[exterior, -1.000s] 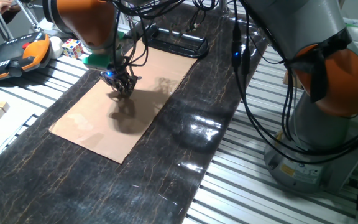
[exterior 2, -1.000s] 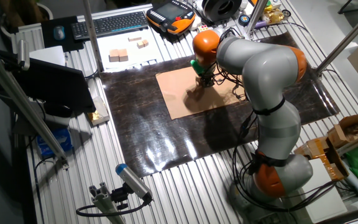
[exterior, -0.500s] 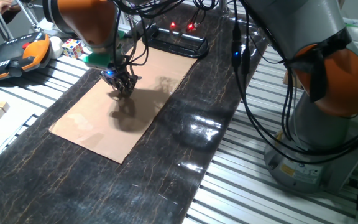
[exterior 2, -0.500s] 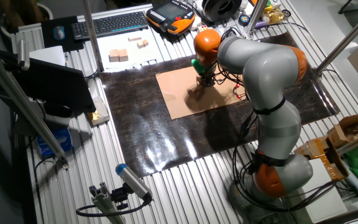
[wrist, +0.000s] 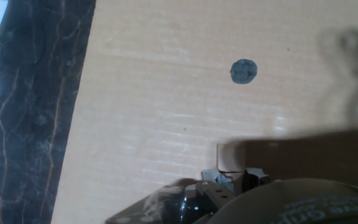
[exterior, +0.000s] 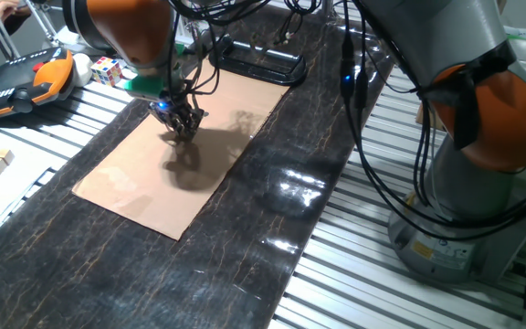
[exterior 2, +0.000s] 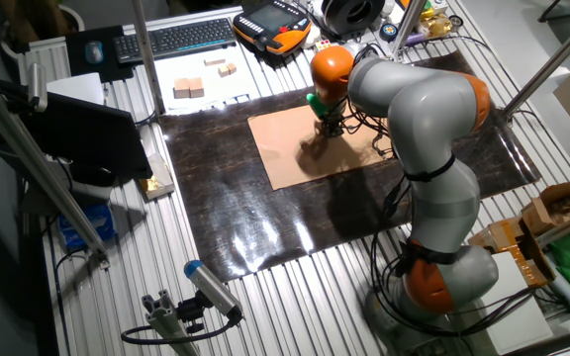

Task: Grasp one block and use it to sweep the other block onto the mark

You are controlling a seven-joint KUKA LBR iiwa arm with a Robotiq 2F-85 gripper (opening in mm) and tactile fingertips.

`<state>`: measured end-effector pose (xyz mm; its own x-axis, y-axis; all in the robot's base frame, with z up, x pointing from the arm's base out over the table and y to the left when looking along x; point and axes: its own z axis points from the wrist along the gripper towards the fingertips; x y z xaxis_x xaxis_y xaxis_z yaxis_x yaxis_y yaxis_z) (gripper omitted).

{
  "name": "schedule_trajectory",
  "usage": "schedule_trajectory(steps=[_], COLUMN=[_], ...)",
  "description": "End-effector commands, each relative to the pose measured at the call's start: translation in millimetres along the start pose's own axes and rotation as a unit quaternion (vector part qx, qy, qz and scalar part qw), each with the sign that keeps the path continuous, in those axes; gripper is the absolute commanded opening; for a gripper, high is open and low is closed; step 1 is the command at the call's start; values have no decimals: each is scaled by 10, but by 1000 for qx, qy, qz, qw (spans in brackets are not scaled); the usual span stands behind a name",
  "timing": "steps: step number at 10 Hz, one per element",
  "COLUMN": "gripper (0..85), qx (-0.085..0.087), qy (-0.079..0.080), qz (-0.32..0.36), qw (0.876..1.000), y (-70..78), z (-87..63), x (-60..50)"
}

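Cardboard, a flat tan sheet, lay under my claw on the dark marbled mat that covered the slatted metal worktop. In the hand view the small black round ink mark sat on the bare sheet, well apart from my fingertips and ahead of them. A small tan wooden block showed by my fingertips at the lower edge of that view (half of it in my own shadow). I could not tell whether my claw was clenched on it, since the jaws were mostly hidden by the hand's dark body. From the fixed views my claw stood low over the far part of the sheet, pointing down. A multicoloured puzzle cube sat off the mat beside an orange and black pendant.
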<state>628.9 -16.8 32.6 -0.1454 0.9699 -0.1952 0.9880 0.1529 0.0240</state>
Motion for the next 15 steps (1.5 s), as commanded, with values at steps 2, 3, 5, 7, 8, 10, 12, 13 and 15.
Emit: schedule_trajectory(steps=[2,3,5,7,8,10,12,13,15], gripper=[7,7,7,7,7,7,7,7,7], qx=[0,0,0,0,1,3,4,4,4], qy=[1,1,1,0,0,-3,-4,-4,-4], qz=[1,1,1,2,5,11,14,16,21], qw=[1000,1000,1000,1000,1000,1000,1000,1000,1000], y=[-7,-8,-11,-14,-14,-11,-12,-10,-15], z=[10,15,19,23,24,22,28,32,41], x=[-22,-36,-74,-95,-105,-128,-157,-174,-205])
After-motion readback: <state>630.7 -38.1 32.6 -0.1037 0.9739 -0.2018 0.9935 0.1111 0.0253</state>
